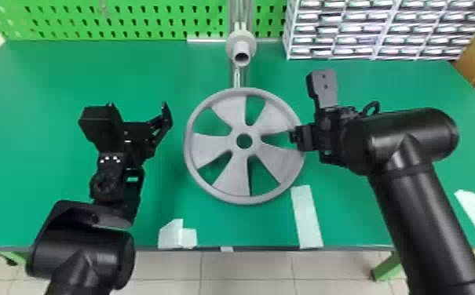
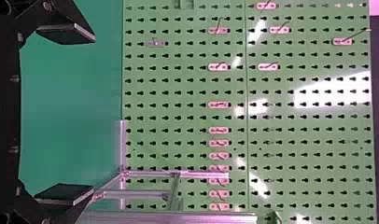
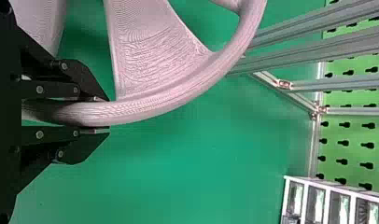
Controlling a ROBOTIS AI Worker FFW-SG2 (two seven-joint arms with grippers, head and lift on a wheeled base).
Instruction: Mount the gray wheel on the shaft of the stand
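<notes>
Two fingers of the right gripper [image 1: 296,137] are clamped on the rim of the gray wheel [image 1: 231,178], one on each side of it. Both fingers of the left gripper [image 1: 137,109] stand wide apart, with nothing between them. The right arm comes up from the bottom edge of the head view, leans inward and bends at the wrist, so its gripper points left, across to the wheel. The left arm rises from the bottom edge too, its gripper aimed forward, beside the wheel and apart from it. The wheel is between the two grippers, its open hub facing the head camera; the shaft [image 1: 242,46] of the stand [image 1: 237,80] sits beyond it, free of the wheel. Below spreads a green table [image 1: 130,70], with pale tape pieces [image 1: 306,215] stuck near its front edge. Along the back run a green pegboard [image 1: 130,21] and, to the right of the stand, a rack of small drawers [image 1: 373,29]. Light floor tiles [image 1: 248,268] show in front of the table.
</notes>
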